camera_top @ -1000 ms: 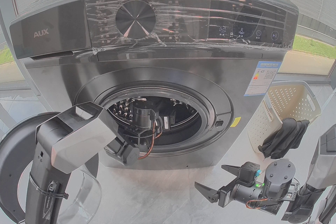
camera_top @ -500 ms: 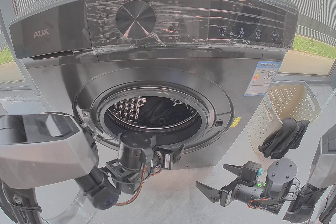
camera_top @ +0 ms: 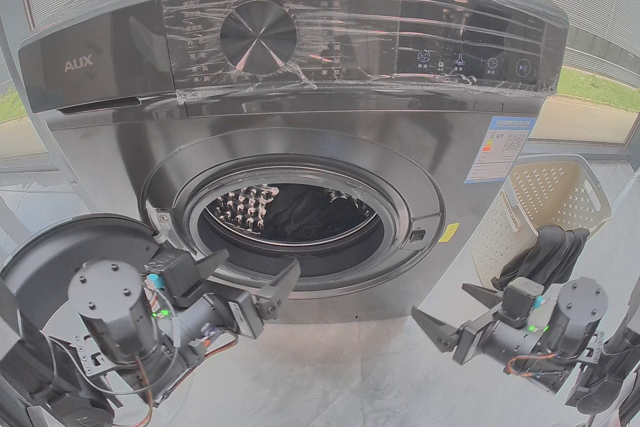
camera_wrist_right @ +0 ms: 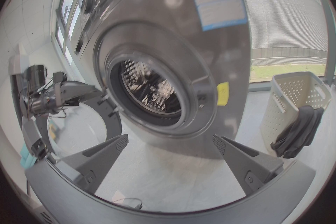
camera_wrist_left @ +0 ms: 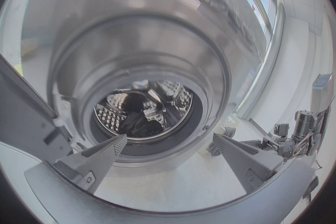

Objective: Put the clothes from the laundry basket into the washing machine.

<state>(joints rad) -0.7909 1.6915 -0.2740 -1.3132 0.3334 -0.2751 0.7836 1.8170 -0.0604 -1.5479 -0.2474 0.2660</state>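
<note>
Withdrawn from the drum over the last second, the left claw now hangs at the lower left of the head view, just below the rim of the washing machine opening. Its fingers are spread wide and hold nothing. The right claw has shifted rightward and slightly up, to the lower right of the frame, and is likewise spread and empty.

Dark clothes lie inside the drum, seen through the open porthole at centre frame. The round door is swung open at the lower left, behind the left arm.

At the right edge, beside the machine, the pale perforated laundry basket stands on the floor. A dark garment is draped over its front rim, hanging down outside, near the right claw but apart from it.
</note>
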